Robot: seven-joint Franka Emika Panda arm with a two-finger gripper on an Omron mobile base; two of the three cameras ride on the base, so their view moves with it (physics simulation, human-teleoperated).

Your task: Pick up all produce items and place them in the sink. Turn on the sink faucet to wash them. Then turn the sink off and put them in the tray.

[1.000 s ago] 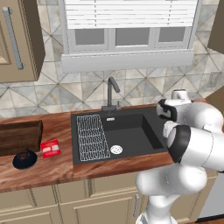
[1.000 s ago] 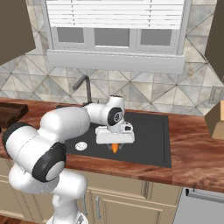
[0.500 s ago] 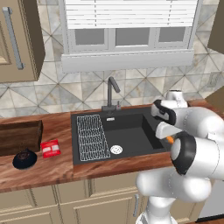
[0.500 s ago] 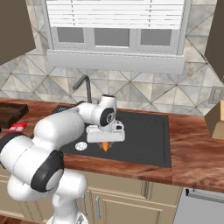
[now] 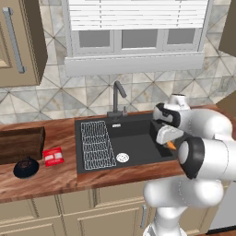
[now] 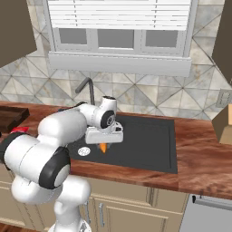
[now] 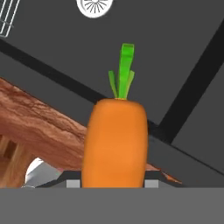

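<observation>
The two-finger gripper [image 6: 104, 143] is clamped on the small tapered orange carrot [image 7: 116, 142] over the matte black sink basin [image 5: 138, 143], green top pointing 12 o'clock in the hand view. Looks light, stiff and a bit slick, so I'd say gripping the thick middle is safest.

The sink [image 5: 138, 143] was set into the counter [image 5: 60, 177], with the faucet [image 5: 116, 99] behind it. The rack [image 5: 97, 144] lay in the sink's left part, the drain [image 5: 122, 157] just right of it. The packet [image 5: 53, 156], dish [image 5: 26, 168] and tray [image 5: 20, 144] lay on the counter left of the sink. The carrot [image 6: 103, 147] hung over the sink.
</observation>
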